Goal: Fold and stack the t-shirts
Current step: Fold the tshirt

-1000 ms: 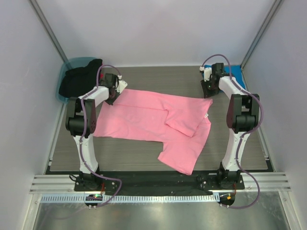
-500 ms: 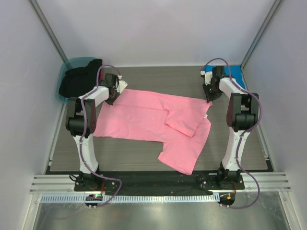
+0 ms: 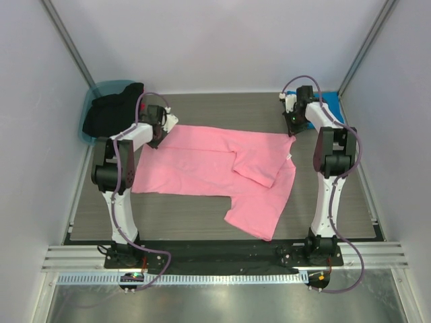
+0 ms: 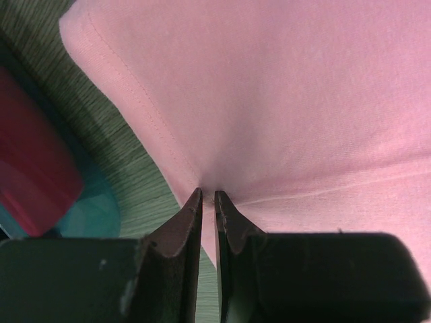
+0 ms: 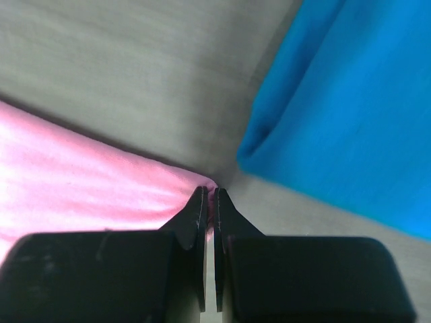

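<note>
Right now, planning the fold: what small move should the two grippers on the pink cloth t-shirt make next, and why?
Probably lift both far corners slightly together: the left gripper and right gripper each look shut on the far edge of the pink cloth t-shirt, whose right part lies doubled over.

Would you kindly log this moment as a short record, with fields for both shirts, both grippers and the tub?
Pink shirt: bubblegum pink cloth t-shirt, spread on the grey table, partly folded over itself
Blue shirt: bright blue cloth t-shirt, far right corner, just apart from the pink one
Left arm: left gripper, fingers shut on the pink shirt's far left hem
Right arm: right gripper, fingers shut on its far right corner
Tub: teal plastic tub, far left corner, black cloth heaped in it
Stack: not yet made
</note>
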Robot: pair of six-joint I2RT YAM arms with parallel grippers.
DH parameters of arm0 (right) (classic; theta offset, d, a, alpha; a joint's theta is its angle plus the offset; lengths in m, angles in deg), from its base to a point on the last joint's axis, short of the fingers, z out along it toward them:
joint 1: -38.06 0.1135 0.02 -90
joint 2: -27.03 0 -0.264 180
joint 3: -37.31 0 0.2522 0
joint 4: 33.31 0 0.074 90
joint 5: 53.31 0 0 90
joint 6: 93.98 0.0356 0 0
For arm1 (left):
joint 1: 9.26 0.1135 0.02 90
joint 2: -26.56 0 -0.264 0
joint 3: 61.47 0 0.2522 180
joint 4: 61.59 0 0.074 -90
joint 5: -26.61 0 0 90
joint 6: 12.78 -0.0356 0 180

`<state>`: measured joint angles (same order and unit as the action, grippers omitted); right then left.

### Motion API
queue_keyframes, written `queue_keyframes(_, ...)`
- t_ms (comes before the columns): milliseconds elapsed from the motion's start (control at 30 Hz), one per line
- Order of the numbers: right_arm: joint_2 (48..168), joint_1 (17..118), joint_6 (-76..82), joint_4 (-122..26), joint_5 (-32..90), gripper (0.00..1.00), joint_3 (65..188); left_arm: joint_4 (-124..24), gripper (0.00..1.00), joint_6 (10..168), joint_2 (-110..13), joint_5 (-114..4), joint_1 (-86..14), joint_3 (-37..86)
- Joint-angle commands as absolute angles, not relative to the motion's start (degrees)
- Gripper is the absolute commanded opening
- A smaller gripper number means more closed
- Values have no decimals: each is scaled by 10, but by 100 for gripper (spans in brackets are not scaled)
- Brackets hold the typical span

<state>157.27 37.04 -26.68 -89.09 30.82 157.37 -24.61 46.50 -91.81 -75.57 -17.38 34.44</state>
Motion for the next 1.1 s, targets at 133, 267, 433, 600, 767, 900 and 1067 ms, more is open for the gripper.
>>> queue_keyframes(133, 1658, 374, -294, -893, 295, 1, 1708, -238, 13, 453, -892, -776, -158, 324)
queue_keyframes(267, 1690, 379, -298, -896, 289, 1, 1770, -240, 13, 447, -888, -785, -153, 324)
queue_keyframes(433, 1724, 381, -286, -895, 287, 1, 1823, -241, 13, 446, -893, -786, -152, 338)
queue_keyframes(600, 1699, 381, -282, -893, 274, 24, 1841, -219, 15, 465, -878, -765, -156, 378)
queue_keyframes(767, 1594, 381, -275, -890, 245, 47, 1833, -180, 25, 503, -806, -710, -171, 447)
queue_keyframes(900, 1500, 381, -272, -880, 221, 52, 1795, -117, 30, 509, -763, -674, -196, 498)
queue_keyframes(1067, 1358, 381, -324, -886, 139, 52, 1618, -82, 36, 512, -712, -661, -218, 483)
